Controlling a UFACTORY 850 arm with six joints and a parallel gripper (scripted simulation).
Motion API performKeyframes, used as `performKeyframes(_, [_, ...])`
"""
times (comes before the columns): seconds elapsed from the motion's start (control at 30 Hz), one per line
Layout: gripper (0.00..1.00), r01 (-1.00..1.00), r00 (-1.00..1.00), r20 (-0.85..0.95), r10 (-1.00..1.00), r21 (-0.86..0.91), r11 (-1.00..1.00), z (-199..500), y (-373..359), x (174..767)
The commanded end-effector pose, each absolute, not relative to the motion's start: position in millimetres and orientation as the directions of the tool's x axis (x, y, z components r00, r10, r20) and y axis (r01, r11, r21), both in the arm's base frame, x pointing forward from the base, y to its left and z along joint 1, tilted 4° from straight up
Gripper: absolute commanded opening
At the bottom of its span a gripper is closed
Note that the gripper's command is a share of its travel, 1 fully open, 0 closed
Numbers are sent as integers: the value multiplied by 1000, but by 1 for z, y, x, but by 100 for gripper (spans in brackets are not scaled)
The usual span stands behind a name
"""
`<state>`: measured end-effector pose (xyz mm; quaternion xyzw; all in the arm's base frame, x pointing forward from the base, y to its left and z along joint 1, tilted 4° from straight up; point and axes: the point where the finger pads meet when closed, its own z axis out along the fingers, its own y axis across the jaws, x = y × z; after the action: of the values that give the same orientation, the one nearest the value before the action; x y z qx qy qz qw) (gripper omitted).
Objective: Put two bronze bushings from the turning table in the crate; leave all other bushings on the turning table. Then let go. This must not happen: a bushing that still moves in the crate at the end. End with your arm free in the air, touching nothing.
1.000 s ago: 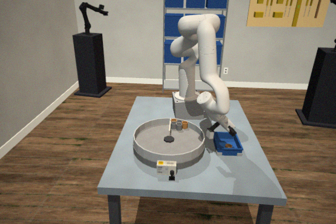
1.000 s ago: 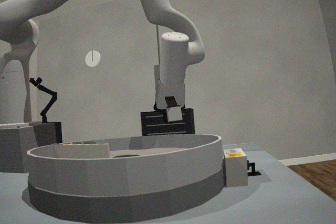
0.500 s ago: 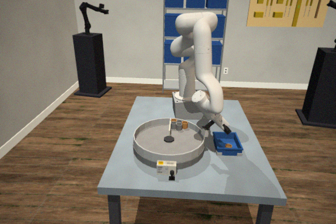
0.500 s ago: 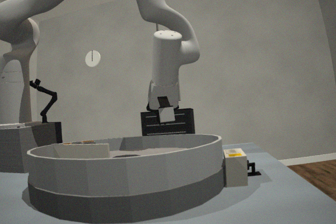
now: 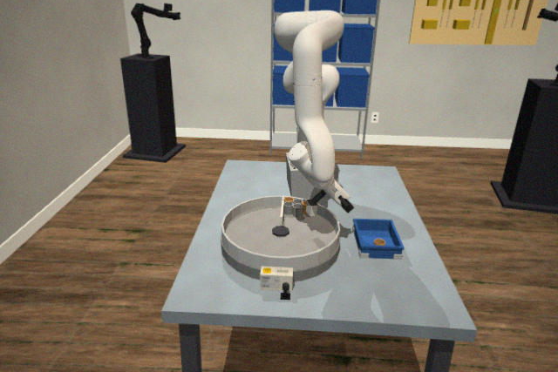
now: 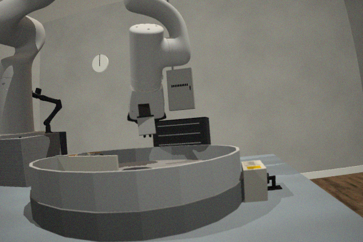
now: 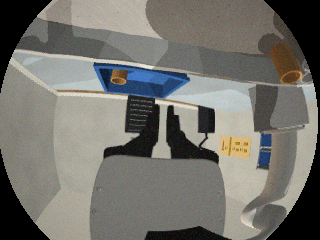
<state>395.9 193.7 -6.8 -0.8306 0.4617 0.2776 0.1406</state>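
One bronze bushing (image 5: 379, 241) in crate (image 5: 363, 226), jaws open, apart.

One bronze bushing (image 5: 379, 241) lies in my blue crate (image 5: 363, 234); more bushings (image 5: 297, 206) stand on the turning table (image 5: 234, 241).

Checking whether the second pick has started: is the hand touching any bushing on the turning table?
Apart. The top view shows the hand raised beyond the turning table rim, clear of the bushings; the wrist view shows nothing between its fingers.
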Motion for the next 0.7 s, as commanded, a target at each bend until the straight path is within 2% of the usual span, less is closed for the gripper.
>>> performKeyframes(0.0, [10, -846, 422, -589, -689, 18, -533, -3, 155, 382])
performKeyframes(0.5, [10, -846, 422, -589, -689, 18, -533, 3, 49, 335])
performKeyframes(0.67, [10, -846, 422, -589, -689, 18, -533, 3, 43, 332])
